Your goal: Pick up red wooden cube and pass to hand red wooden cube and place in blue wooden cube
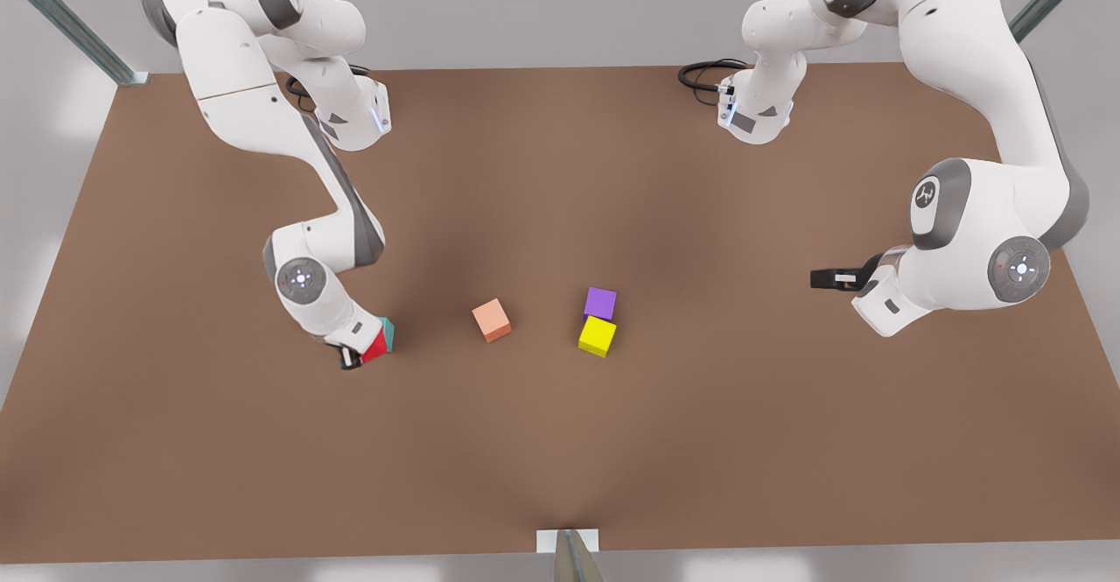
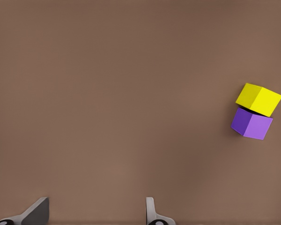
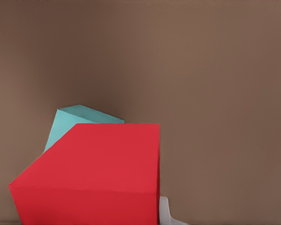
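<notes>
On the front view's left, my right gripper (image 1: 354,356) is shut on the red wooden cube (image 1: 376,348), low over the table. The cube is tilted and touches the blue wooden cube (image 1: 388,331), a teal block just behind it. The right wrist view has the red wooden cube (image 3: 98,173) up close, with the blue wooden cube (image 3: 72,123) peeking out behind it and one fingertip (image 3: 166,213) at its side. My left gripper (image 1: 827,279) hangs open on the front view's right, holding nothing. Its fingers (image 2: 152,213) stand wide apart above bare table.
A salmon-orange cube (image 1: 492,319) lies mid-table. A purple cube (image 1: 600,303) and a yellow cube (image 1: 597,336) sit touching each other to the front view's right of it, and the left wrist view has them as yellow cube (image 2: 258,99) and purple cube (image 2: 251,123). The brown table (image 1: 560,459) is edged by metal posts.
</notes>
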